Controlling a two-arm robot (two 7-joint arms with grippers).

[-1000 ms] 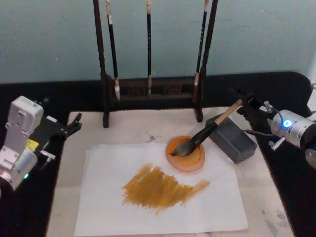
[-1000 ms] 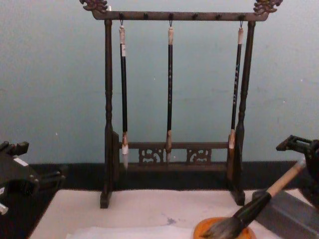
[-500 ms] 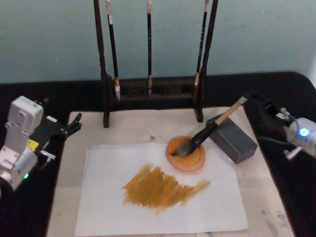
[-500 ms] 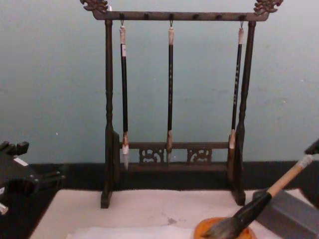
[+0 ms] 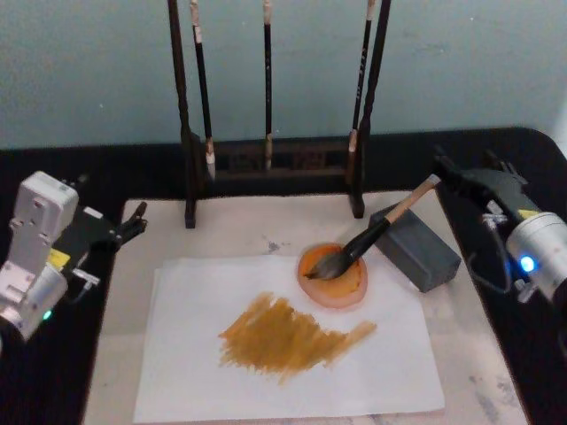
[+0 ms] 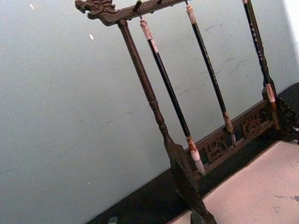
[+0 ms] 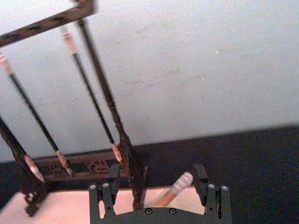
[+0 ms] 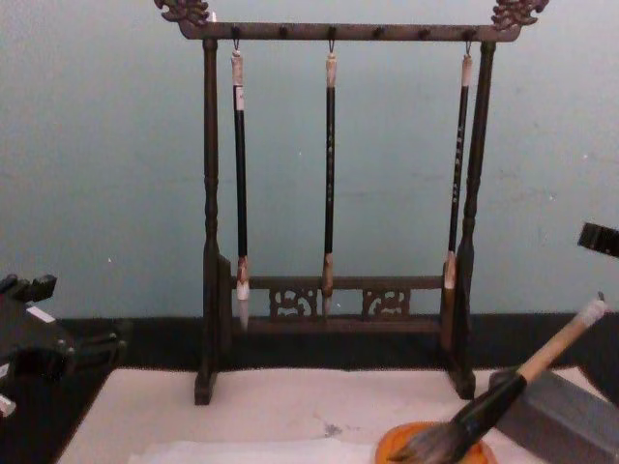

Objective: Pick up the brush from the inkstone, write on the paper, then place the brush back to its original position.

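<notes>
Nearest, toward the bottom of the head view, the paper (image 5: 177,354) is lying flat on a pale mat (image 5: 226,230), carrying a broad ochre smear (image 5: 288,336) at its centre. Just beyond, right of centre, the brush (image 5: 376,232) is resting with its tuft in an orange dish (image 5: 335,282) and its handle leaning on a grey block (image 5: 418,250). At the right edge the right gripper (image 5: 474,177) is hovering at the handle's pale end, its fingers (image 7: 202,179) standing wide to either side, gripping nothing. At the left edge the left gripper (image 5: 135,221) is sitting over the black tabletop (image 5: 89,168), fingers apart and empty. Farthest, three slim brushes (image 5: 267,80) are hanging from a dark wooden stand (image 5: 270,164).
</notes>
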